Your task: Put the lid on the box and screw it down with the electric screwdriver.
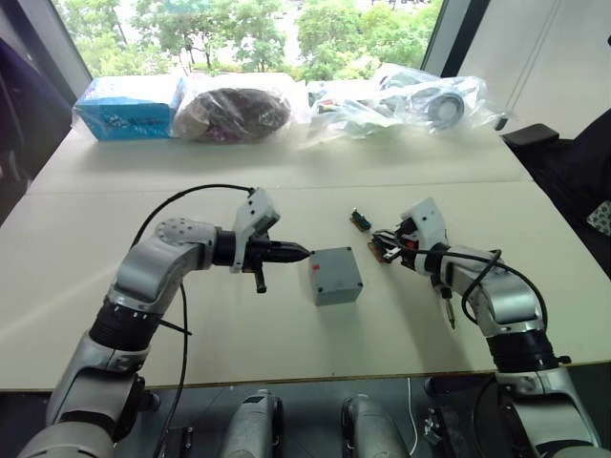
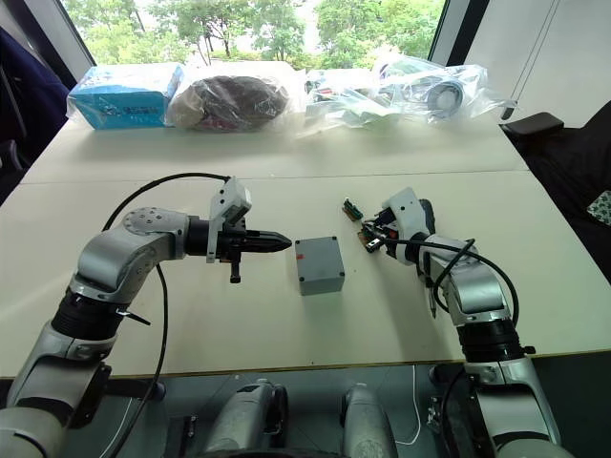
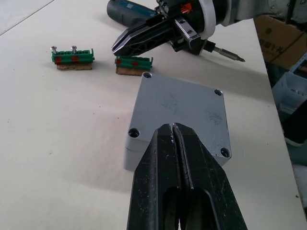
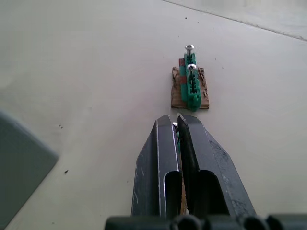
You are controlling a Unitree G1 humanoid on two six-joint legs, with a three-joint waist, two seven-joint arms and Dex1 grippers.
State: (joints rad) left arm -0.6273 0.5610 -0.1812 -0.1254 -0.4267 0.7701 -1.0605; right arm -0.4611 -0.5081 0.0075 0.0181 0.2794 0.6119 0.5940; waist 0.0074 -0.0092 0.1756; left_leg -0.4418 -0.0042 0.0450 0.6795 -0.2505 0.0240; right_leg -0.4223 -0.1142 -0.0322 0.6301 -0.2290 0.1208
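Lidded box between two closed tools on the tabletop (image 1: 286,334).
The box (image 1: 335,275), lid (image 3: 184,108) already on, sits just beyond the left tool (image 1: 304,253), fingers pressed together, empty. The right tool (image 3: 117,48), narrow, holds something tiny, hard to make out; the electric screwdriver (image 3: 127,9), cut off, lies behind it, green connectors (image 3: 73,56) alongside.

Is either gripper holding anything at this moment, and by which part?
Nothing clearly. The left gripper is shut empty by the lid; the right gripper is shut, a bright speck at its tips too small to identify. The electric screwdriver lies unheld.
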